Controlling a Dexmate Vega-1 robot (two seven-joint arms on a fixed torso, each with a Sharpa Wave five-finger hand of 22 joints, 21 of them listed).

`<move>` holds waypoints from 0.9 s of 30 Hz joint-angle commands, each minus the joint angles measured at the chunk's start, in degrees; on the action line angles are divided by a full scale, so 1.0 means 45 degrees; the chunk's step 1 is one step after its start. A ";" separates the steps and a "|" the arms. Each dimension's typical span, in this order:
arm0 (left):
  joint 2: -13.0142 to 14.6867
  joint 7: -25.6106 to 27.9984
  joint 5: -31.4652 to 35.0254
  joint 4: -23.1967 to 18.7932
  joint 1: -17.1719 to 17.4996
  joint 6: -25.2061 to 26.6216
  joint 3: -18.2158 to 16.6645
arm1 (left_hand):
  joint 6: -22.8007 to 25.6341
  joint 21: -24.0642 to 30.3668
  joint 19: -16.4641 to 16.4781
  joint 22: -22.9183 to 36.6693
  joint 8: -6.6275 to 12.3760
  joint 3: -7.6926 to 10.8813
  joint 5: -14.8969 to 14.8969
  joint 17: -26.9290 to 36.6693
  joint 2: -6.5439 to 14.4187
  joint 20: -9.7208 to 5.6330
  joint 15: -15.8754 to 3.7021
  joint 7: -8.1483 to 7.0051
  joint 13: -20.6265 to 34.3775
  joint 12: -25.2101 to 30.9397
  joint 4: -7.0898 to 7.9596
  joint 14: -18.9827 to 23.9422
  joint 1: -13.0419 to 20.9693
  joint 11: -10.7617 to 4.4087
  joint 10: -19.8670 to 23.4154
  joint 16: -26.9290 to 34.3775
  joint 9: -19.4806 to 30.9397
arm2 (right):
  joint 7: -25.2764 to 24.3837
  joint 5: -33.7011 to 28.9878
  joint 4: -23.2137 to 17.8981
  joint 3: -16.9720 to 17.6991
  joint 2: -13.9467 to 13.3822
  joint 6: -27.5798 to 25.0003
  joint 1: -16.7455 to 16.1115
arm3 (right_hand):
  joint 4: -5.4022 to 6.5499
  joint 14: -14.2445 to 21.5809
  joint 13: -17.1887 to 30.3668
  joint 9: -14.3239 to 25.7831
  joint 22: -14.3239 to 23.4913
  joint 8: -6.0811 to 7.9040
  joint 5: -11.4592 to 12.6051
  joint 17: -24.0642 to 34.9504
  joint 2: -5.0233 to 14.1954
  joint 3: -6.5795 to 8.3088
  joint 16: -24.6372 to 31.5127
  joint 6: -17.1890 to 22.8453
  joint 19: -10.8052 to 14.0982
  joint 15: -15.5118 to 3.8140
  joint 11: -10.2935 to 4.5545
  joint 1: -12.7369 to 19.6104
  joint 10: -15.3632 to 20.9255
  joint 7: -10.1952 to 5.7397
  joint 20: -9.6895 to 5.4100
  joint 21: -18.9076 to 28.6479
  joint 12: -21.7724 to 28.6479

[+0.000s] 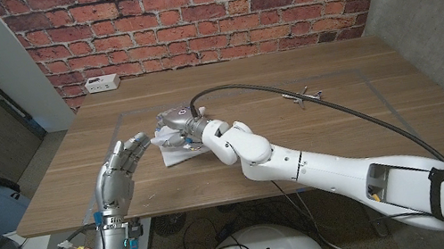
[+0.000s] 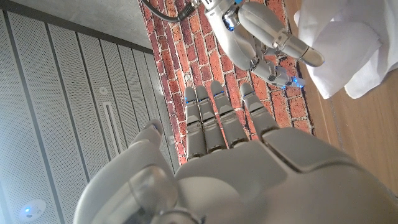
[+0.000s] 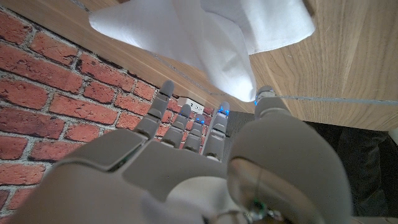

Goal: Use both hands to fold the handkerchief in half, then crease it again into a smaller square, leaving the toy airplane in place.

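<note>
**Handkerchief crumpled at mid-table**

Near edge of wooden table (image 1: 323, 80): left hand (image 1: 121, 170) empty, fingers spread. Beyond, right hand (image 1: 190, 132) on white handkerchief (image 1: 175, 156), grip unclear. Farther right, small toy airplane (image 1: 301, 96). Behind handkerchief, brick wall (image 1: 203, 10), white socket strip (image 1: 99, 83).

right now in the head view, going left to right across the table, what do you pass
left robot hand → white handkerchief → right robot hand → toy airplane
</note>
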 commanded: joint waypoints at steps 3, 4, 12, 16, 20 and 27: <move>0.0093 -0.0178 -0.0233 0.0071 -0.0119 0.0258 0.0046 | -0.0109 0.0037 -0.0055 0.0037 -0.0023 0.0039 0.0007 0.0055 -0.0034 0.0073 0.0057 0.0028 0.0060 -0.0038 0.0089 -0.0057 -0.0136 0.0061 0.0008 -0.0039 0.0060 | -0.1504 -0.0473 0.1903 -0.0872 0.0806 -0.0094 0.0547 | -0.0607 0.0670 0.0010 0.0031 0.0024 0.0537 0.0199 -0.0230 0.0115 0.0269 0.0287 0.1635 0.0614 -0.0493 -0.0197 0.0986 0.1003 -0.0009 -0.0125 -0.0073 0.0302; 0.0094 -0.0180 -0.0235 0.0071 -0.0119 0.0259 0.0046 | -0.0102 0.0038 -0.0053 0.0037 -0.0018 0.0039 0.0007 0.0055 -0.0037 0.0069 0.0053 0.0029 0.0062 -0.0042 0.0091 -0.0058 -0.0144 0.0072 -0.0002 -0.0038 0.0060 | -0.1548 -0.0452 0.1912 -0.0892 0.0803 -0.0102 0.0558 | -0.0674 0.0814 0.0005 0.0035 0.0024 0.0673 0.0217 -0.0280 0.0116 0.0304 0.0346 0.2088 0.0707 -0.0591 -0.0242 0.1139 0.1162 0.0001 -0.0162 -0.0093 0.0325; 0.0171 -0.0198 -0.0289 0.0133 -0.0216 0.0434 0.0091 | -0.0178 0.0041 -0.0071 0.0041 -0.0026 0.0047 0.0005 0.0055 -0.0059 0.0074 0.0066 0.0022 0.0073 -0.0061 0.0103 -0.0085 -0.0208 0.0096 -0.0045 -0.0039 0.0060 | -0.6032 0.0985 0.3706 -0.0136 0.1489 0.0986 -0.0159 | -0.0785 0.2753 -0.0008 0.0248 0.0047 0.2334 0.0123 -0.0584 0.0660 0.1045 0.1245 0.6565 0.1737 -0.1711 -0.0868 0.3301 0.4146 0.0281 -0.0702 -0.0150 0.0813; 0.0232 -0.0175 -0.0143 0.0154 -0.0257 0.0535 0.0067 | -0.0221 0.0033 -0.0102 0.0042 -0.0031 0.0053 0.0005 0.0055 -0.0069 0.0086 0.0067 -0.0006 0.0078 -0.0081 0.0107 -0.0113 -0.0239 0.0101 -0.0095 -0.0045 0.0060 | -0.8067 0.2757 0.4746 0.0776 0.2125 0.2001 -0.0601 | -0.0715 0.3474 0.0002 0.0254 0.0049 0.2484 0.0055 -0.0581 0.0730 0.1112 0.1550 0.6798 0.1895 -0.1854 -0.0749 0.3366 0.4833 0.0555 -0.0755 -0.0137 0.0955; 0.0297 -0.0164 -0.0078 0.0153 -0.0282 0.0622 0.0056 | -0.0252 0.0030 -0.0122 0.0044 -0.0030 0.0061 0.0005 0.0054 -0.0079 0.0095 0.0068 -0.0013 0.0084 -0.0104 0.0110 -0.0151 -0.0268 0.0095 -0.0154 -0.0054 0.0060 | -0.9737 0.4632 0.5617 0.1729 0.2827 0.2970 -0.1030 | -0.0678 0.3950 0.0015 0.0244 0.0051 0.2558 -0.0010 -0.0603 0.0753 0.1186 0.1720 0.6861 0.1963 -0.1800 -0.0577 0.3394 0.5326 0.0770 -0.0722 -0.0149 0.1029; 0.0352 -0.0175 -0.0131 0.0235 -0.0429 0.0696 0.0104 | -0.0317 0.0030 -0.0140 0.0046 -0.0037 0.0071 0.0003 0.0053 -0.0098 0.0097 0.0085 -0.0022 0.0092 -0.0111 0.0110 -0.0186 -0.0308 0.0064 -0.0176 -0.0059 0.0060 | -1.1044 0.6462 0.5610 0.2520 0.3092 0.3680 -0.1513 | -0.0730 0.4353 0.0024 0.0220 0.0057 0.2666 -0.0051 -0.0660 0.0730 0.1353 0.1790 0.7016 0.1568 -0.1631 -0.0340 0.3522 0.5650 0.0948 -0.0418 -0.0330 0.1037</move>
